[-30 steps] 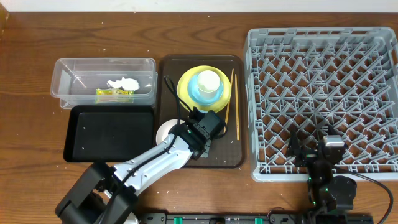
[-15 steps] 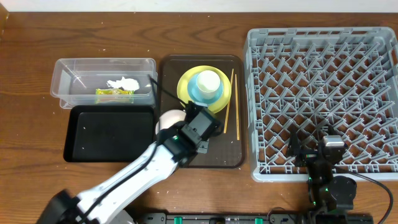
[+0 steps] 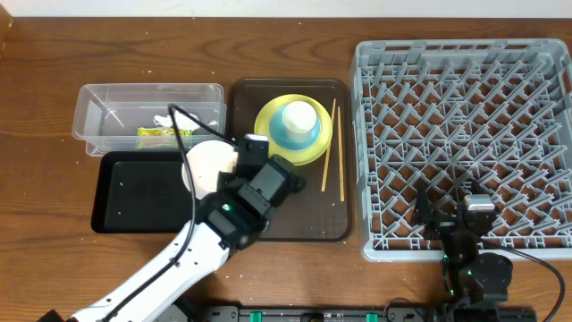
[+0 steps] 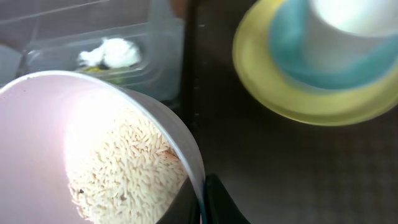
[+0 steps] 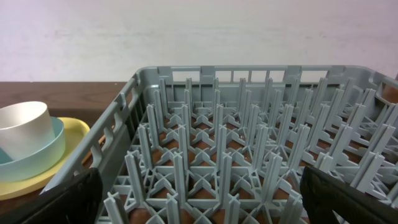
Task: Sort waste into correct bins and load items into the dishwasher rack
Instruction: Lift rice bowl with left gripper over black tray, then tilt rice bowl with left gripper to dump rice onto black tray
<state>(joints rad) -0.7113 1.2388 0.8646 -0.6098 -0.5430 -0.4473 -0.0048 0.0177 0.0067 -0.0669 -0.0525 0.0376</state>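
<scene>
So the counter (image 3: 54, 63) is dark brown wood, with a strip of plain pale wall along its far edge. Two arms are in play. The left claw (image 3: 239, 159) is clamped on the rim of the one pinkish-white bowl (image 3: 206, 165), which has rice (image 4: 124, 168) piled to one side and hangs over the far right corner of the black tray (image 3: 143, 201). The right claw (image 5: 199, 214) is spread wide, gripping nothing, over the near edge of the single grey rack (image 3: 465, 89).

There are two bins: that black tray and a clear tub (image 3: 98, 112) holding one wrapper (image 3: 164, 134) and one tissue (image 3: 175, 119). One brown serving tray (image 3: 313, 219) carries one yellow plate (image 3: 268, 134), one blue bowl (image 3: 284, 139) on it, one white cup (image 3: 299, 116) in that, and two chopsticks (image 3: 340, 170) just right of the plate.
</scene>
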